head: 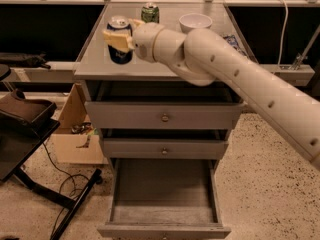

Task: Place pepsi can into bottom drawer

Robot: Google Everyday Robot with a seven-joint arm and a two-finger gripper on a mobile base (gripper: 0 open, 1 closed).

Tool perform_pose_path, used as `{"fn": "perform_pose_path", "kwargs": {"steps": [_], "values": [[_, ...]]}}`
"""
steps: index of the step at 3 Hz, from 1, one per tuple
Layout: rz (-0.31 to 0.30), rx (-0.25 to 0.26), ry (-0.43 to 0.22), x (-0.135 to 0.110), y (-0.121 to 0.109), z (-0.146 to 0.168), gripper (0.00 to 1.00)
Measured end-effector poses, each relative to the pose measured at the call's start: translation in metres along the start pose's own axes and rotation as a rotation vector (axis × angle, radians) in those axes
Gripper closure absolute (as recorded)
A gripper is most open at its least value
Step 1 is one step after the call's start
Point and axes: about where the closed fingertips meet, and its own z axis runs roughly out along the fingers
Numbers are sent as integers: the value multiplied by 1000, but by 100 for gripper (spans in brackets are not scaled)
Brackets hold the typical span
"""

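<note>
The pepsi can [120,51], dark blue with a silver top, is held above the left of the grey cabinet top [95,64]. My gripper [120,34] is around the can's upper part, with one yellowish finger [115,38] in front of it and the other behind. The bottom drawer [163,214] is pulled open below, its inside bare. My white arm reaches in from the right across the cabinet top.
A green can [150,12] and a white bowl [195,22] stand at the back of the top. A blue packet [234,43] lies at its right edge. The two upper drawers [162,116] are partly open. A cardboard box [75,134], a black chair [25,119] and cables are on the left.
</note>
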Motion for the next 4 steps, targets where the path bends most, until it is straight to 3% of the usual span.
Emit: {"fn": "perform_pose_path", "kwargs": {"steps": [1, 2, 3, 4], "values": [[88, 35, 37, 52, 23, -48, 100], [167, 77, 137, 139, 39, -105, 100], [206, 63, 200, 225, 72, -121, 100], [259, 52, 201, 250, 77, -120, 100]]}}
